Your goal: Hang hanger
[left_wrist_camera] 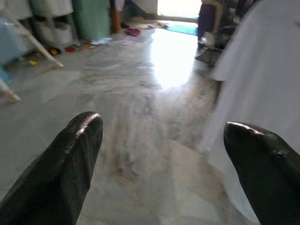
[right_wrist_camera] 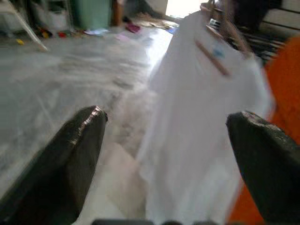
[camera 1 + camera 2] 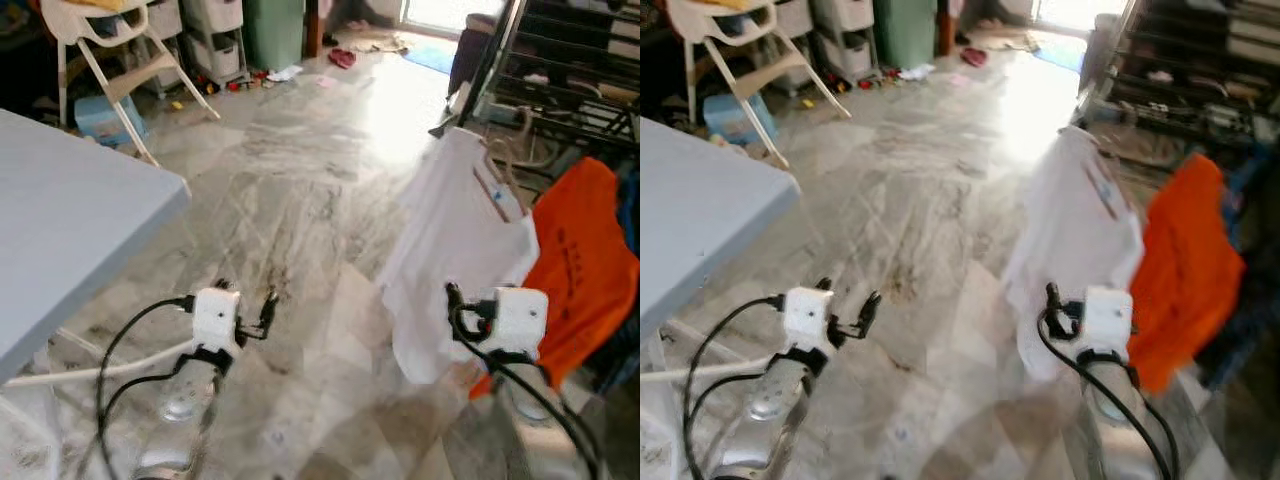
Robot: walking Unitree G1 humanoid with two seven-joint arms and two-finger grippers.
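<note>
Grey marble floor (image 3: 300, 170), cluttered far wall.

Two silver, rounded metal forearms are seen, each ending in a white, boxy wrist housing. The left gripper (image 3: 268, 312) is made up of two thin black fingers, and black cables are looped from its housing back along the arm. The right gripper (image 3: 453, 297) is likewise black, with a bundle of black cables curling beneath its white housing. In the wrist views the fingertips (image 1: 70, 159) are shown as broad, glossy black pads.
</note>
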